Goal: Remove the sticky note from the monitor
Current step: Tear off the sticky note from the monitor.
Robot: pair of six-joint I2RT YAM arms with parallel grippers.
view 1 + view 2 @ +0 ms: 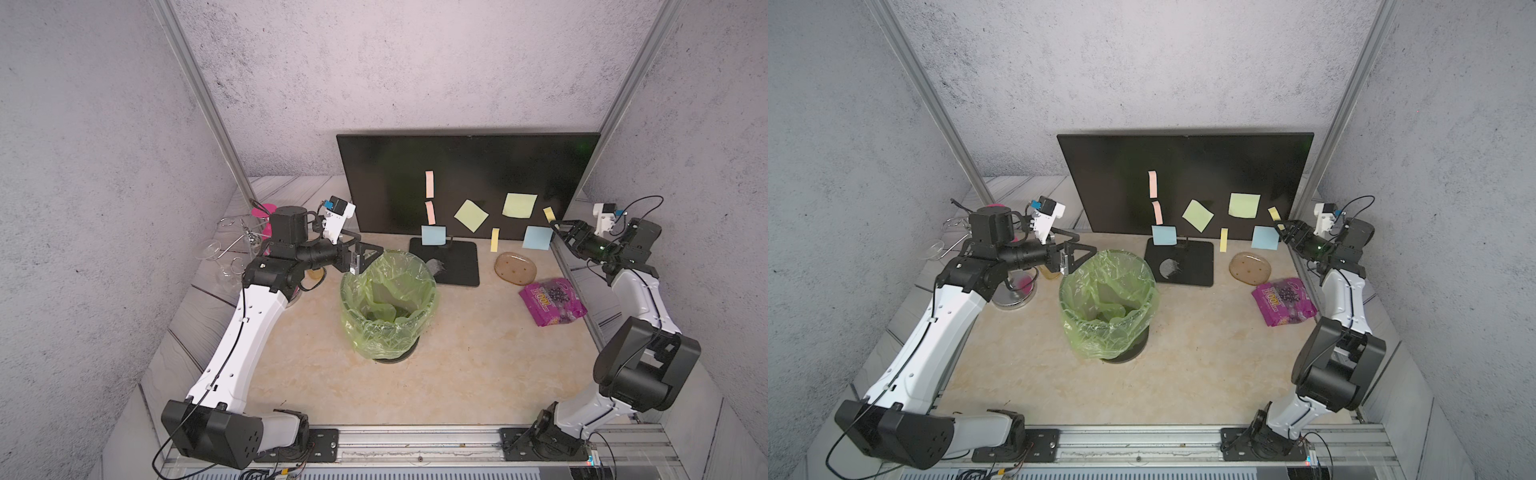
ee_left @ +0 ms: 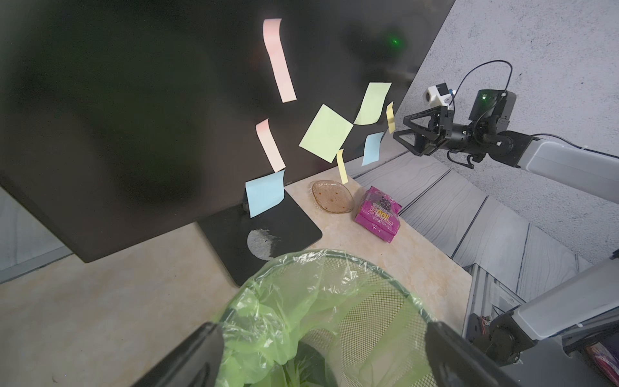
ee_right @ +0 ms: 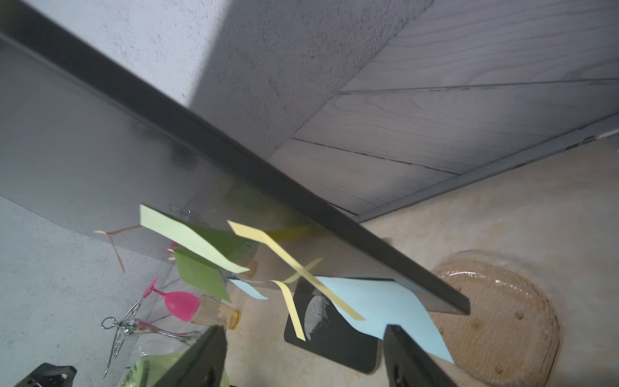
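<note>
- Closing on a note is judged to be the step in hand. The right gripper (image 1: 556, 231) is held at the right end of the large flat black monitor (image 1: 415, 166), with its jaws apart and nothing clamped between them.
- The task's notes are stuck low on the screen. Just beside the jaws are the narrow yellow paper sticky note (image 1: 548, 214) and the pale blue square paper sticky note (image 1: 537, 237). Which of the two is aimed at cannot be told.
- In the right wrist view the loose ends of both notes are seen curling off the glass. One free end should be taken alone, or two notes may be pulled together.
- The jaws are best shut fully on the paper before any pull is made, since so thin a sheet is easily slipped.
- The peel is best led away from the glued edge and along the glass, so that the paper is not torn.
- The screen should not be pushed, as a tall thin panel is easily rocked.
- The left gripper (image 1: 365, 259) is held with its jaws apart at the rim of the round mesh waste bin lined with a green plastic bag (image 1: 432, 286). It is well apart from the notes and need not be moved.
</note>
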